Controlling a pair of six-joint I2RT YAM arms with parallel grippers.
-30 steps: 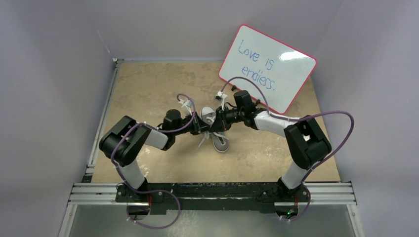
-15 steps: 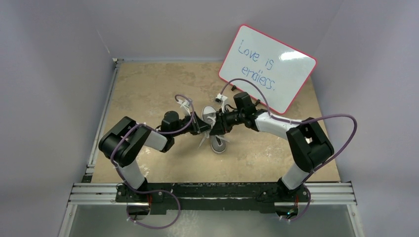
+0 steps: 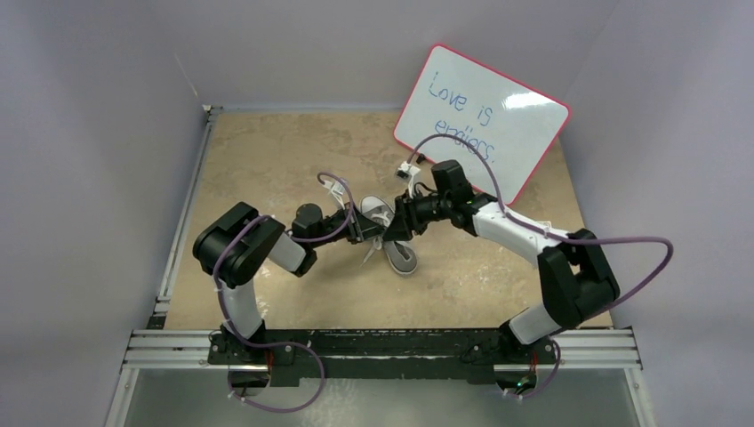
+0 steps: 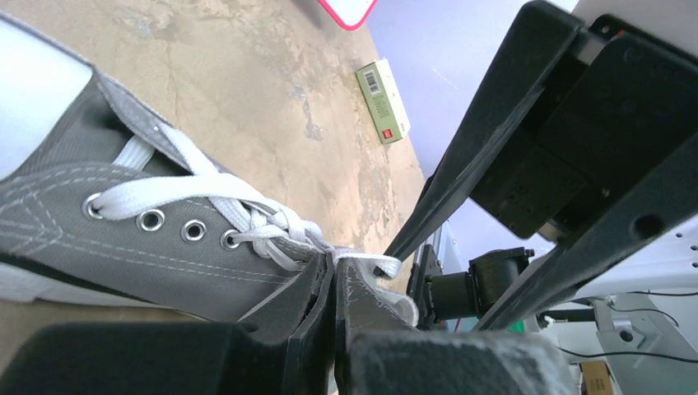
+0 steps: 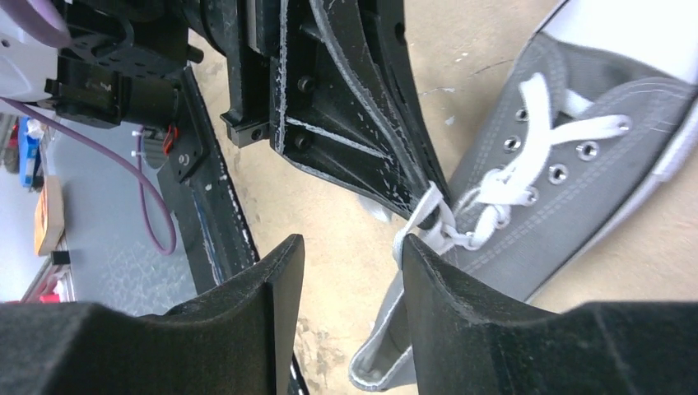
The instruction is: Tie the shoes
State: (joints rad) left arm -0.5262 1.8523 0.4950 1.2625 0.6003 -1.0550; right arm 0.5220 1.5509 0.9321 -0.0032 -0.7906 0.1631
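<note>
The grey sneaker (image 3: 399, 253) with white laces (image 4: 206, 189) lies on the tan table, toe cap towards the far side. My left gripper (image 4: 333, 262) is shut on a white lace end just below the lowest eyelets. From the right wrist view its black fingers (image 5: 354, 107) pinch that lace (image 5: 428, 210) beside the shoe (image 5: 560, 164). My right gripper (image 5: 352, 247) stands open with nothing between its fingers; the lace loop lies just off the tip of one finger (image 5: 449, 304). From above, both grippers meet over the shoe's lacing, left gripper (image 3: 366, 229) and right gripper (image 3: 396, 227).
A pink-rimmed whiteboard (image 3: 480, 120) with blue writing leans against the back right wall. A small green box (image 4: 383, 103) lies on the table beyond the shoe. Grey walls close in the table on three sides; the arms' base rail (image 3: 382, 345) runs along the near edge.
My right gripper has opened and let go of the lace, and its arm has moved slightly up and to the right. The left gripper stays shut on the lace; the shoe shifted slightly.
</note>
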